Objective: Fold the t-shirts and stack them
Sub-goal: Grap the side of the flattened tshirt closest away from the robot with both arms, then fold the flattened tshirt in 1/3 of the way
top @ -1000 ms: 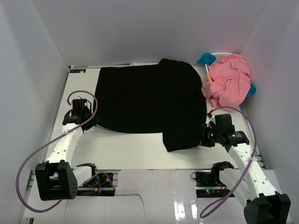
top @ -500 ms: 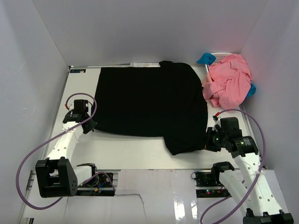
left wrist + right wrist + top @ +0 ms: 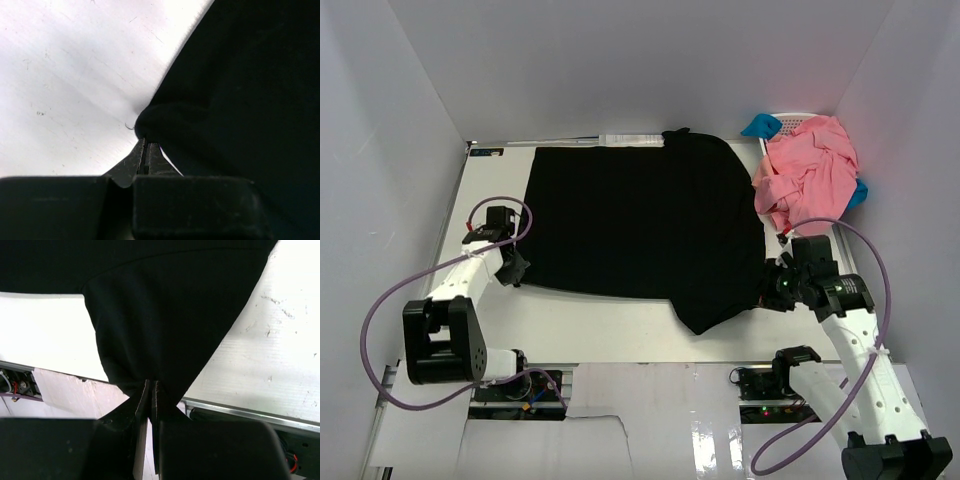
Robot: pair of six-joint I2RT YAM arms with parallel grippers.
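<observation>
Item: plain black cotton t-shirt (image 3: pixel 640 225); soft, matte, spread mostly flat on the smooth white table (image 3: pixel 600 320); broad, roughly rectangular outline, its near right corner drawn down into a tapering flap.

Item: salmon-pink cotton t-shirts (image 3: pixel 808 180); crumpled, heaped in deep folds at the far right corner, over a white plastic lattice basket (image 3: pixel 802 118); blue scraps (image 3: pixel 760 125) show at the heap's far and right sides; the heap lies just beside the black shirt's right edge, contact cannot be told.

Left gripper (image 3: pixel 515 268): arm reaches forward low along the table's left side, a purple cable (image 3: pixel 380 330) looping over it; fingers pressed narrow together, pinching a small bunched fold at the black shirt's near left edge, just above the table.

Right gripper (image 3: pixel 151 385): arm raised and bent inward from the right; fingers clamped together on the tip of the tapering flap; cloth fans out taut from the tips in a V, held above the table, short of its near edge.

Room: a bare white strip runs between the shirt's near hem and the table's near edge; a narrower bare strip runs along the left; plain white walls (image 3: pixel 620 60) close the left, far and right sides.
</observation>
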